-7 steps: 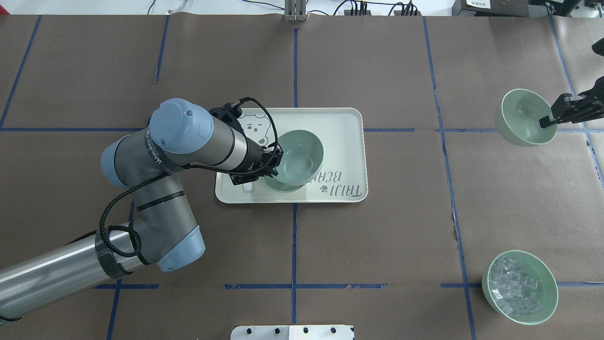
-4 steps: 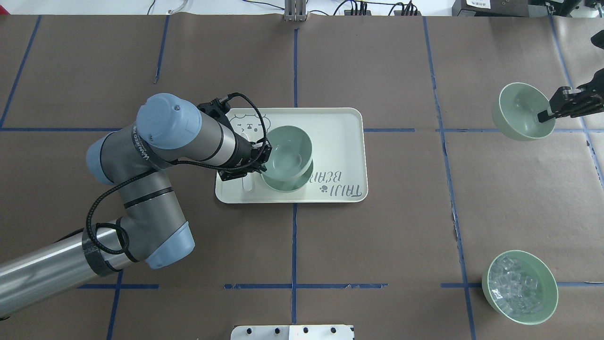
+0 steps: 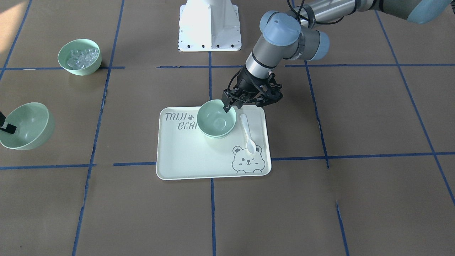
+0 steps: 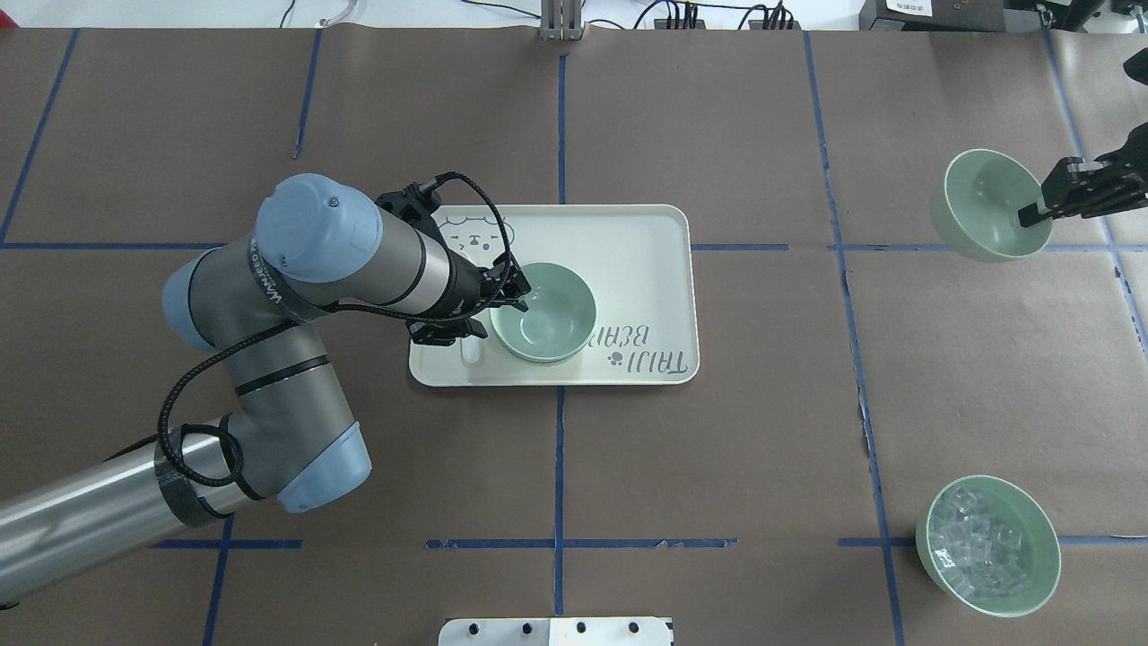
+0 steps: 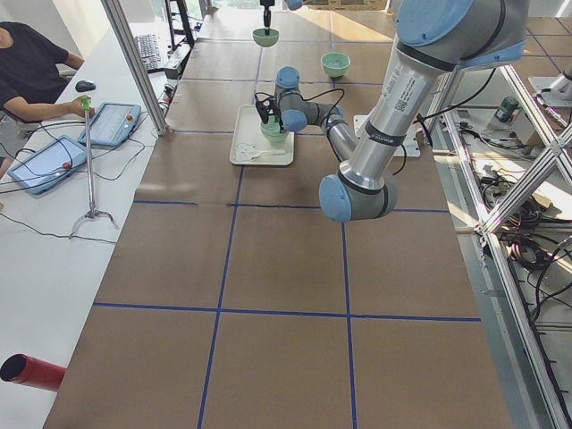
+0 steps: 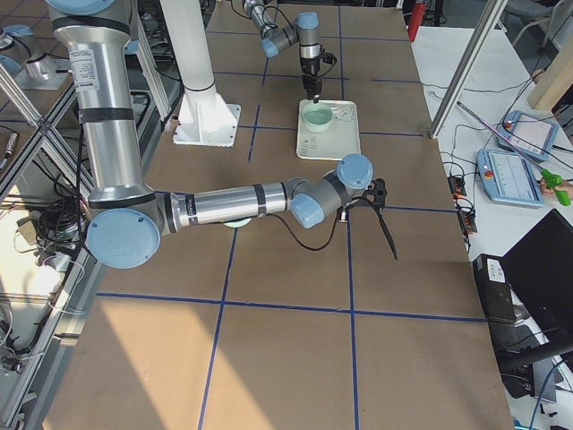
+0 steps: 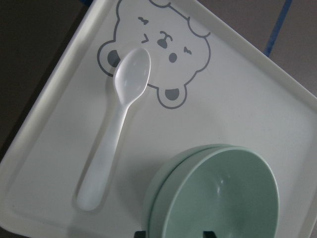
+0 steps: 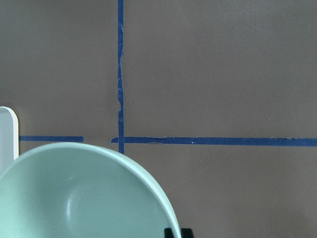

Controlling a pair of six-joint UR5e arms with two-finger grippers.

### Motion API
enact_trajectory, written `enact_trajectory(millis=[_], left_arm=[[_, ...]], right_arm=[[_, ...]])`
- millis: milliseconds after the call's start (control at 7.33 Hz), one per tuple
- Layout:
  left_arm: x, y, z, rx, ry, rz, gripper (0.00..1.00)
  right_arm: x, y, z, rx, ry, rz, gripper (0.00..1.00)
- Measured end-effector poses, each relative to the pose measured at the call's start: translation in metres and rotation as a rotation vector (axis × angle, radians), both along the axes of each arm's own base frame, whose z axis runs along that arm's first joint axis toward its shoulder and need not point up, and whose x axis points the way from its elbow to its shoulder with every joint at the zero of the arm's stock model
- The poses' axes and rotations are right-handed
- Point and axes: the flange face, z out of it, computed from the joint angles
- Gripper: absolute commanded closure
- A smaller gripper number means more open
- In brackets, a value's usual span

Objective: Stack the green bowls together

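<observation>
Two green bowls [image 4: 543, 314] sit nested on the bear-print tray [image 4: 646, 260]; the stack also shows in the front view [image 3: 216, 122] and the left wrist view [image 7: 218, 198]. My left gripper [image 4: 504, 307] is open at the stack's rim, one finger inside and one outside, with the fingertips [image 7: 141, 233] set wide apart. My right gripper [image 4: 1033, 215] is shut on the rim of the third green bowl [image 4: 982, 205] and holds it tilted above the table at the far right. This bowl also shows in the front view [image 3: 26, 126] and the right wrist view [image 8: 84, 193].
A white plastic spoon [image 3: 247, 133] lies on the tray beside the stack, near the bear print. A green bowl of clear cubes [image 4: 987, 545] stands at the near right. The robot's base plate [image 3: 209, 26] is at the table's near edge.
My left gripper released its bowl into the bowl on the tray and opened. My right gripper moved its bowl a little farther from the robot.
</observation>
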Motion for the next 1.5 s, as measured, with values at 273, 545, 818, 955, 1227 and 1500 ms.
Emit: enact_trajectory(millis=[273,545,818,955,1227,1500], left_arm=[[-0.013,-0.005,0.003,0.01,-0.01,0.004,0.0],[-0.057,-0.033,0.002,0.072,-0.081,0.035,0.0],[-0.124,-0.062,0.013,0.168,-0.19,0.066,0.0],[-0.166,-0.076,0.029,0.212,-0.235,0.067,0.0],[-0.244,-0.102,0.073,0.281,-0.319,0.069,0.0],[-0.291,-0.109,0.113,0.327,-0.378,0.099,0.0]], right_arm=[[-0.011,-0.013,-0.038,0.018,-0.008,-0.008,1.0],[-0.057,-0.025,-0.114,-0.019,-0.029,-0.02,1.0],[-0.144,-0.011,-0.193,-0.068,-0.031,-0.016,1.0],[-0.202,0.011,-0.223,-0.068,-0.011,-0.005,1.0],[-0.298,0.056,-0.266,-0.058,0.02,0.02,1.0],[-0.343,0.078,-0.295,-0.058,0.062,0.029,1.0]])
